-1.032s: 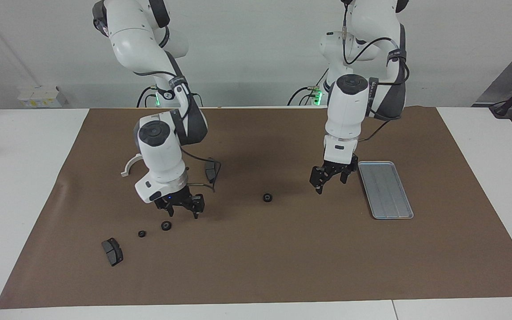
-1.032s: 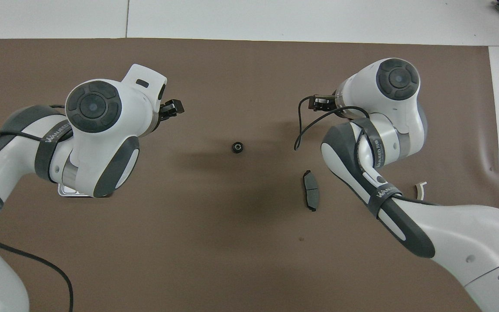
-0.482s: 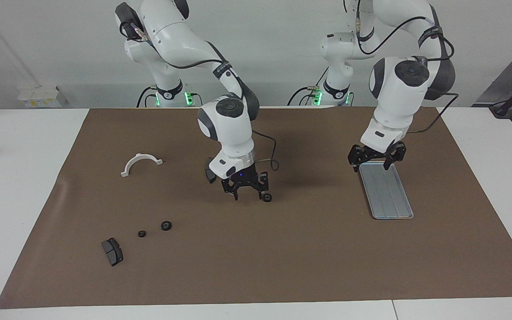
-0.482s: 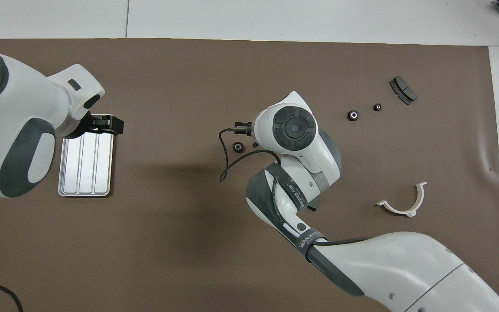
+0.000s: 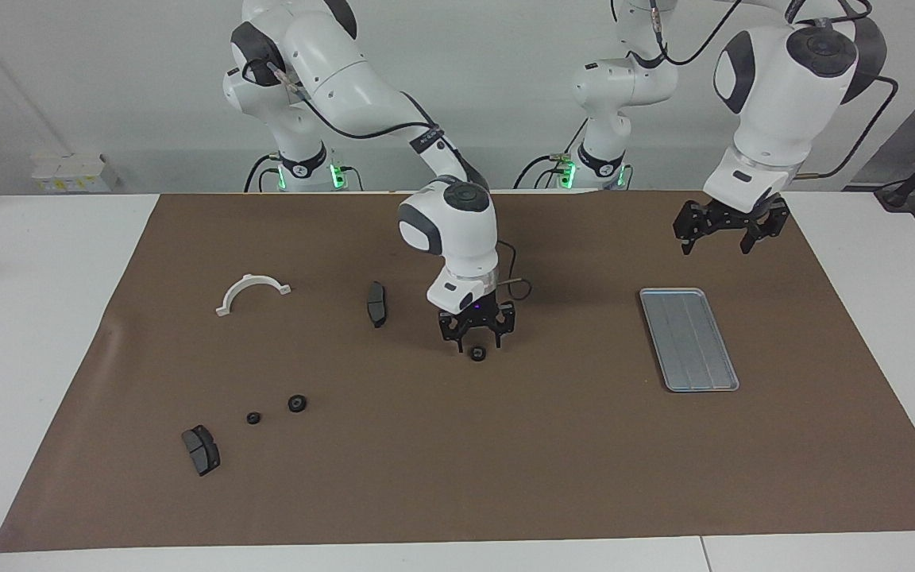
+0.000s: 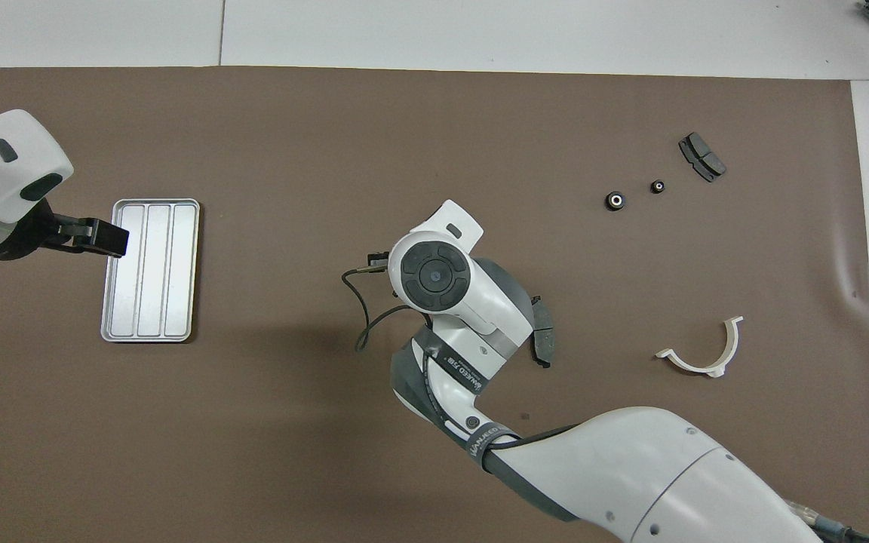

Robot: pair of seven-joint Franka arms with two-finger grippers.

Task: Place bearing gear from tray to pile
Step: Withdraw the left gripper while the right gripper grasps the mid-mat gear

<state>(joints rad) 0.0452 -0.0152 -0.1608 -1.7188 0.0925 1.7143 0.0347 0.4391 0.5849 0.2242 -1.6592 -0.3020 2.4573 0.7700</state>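
Since half a second ago your right claw (image 5: 476, 334) has slid a little toward the left arm's end of the table and now hangs directly over the loose gear (image 5: 478, 354), fingers spread apart with nothing between them; the gear sits on the brown mat (image 5: 457, 477) just under the fingertips, and you cannot tell whether they touch it. Your left claw (image 5: 728, 232) has lifted well clear of the tray (image 5: 689, 339) and hangs open and empty above the mat, by the tray's edge toward the left arm's end.

Beside the right claw, toward the right arm's end, one brake pad (image 5: 376, 303) lies on the mat, and past it the white half-ring (image 5: 252, 292). Farther from the robots than those, the pile shows two small black gears (image 5: 296, 403) (image 5: 253, 418) lying apart, with a second brake pad (image 5: 201, 450) just beside them. No gear lies in the tray.
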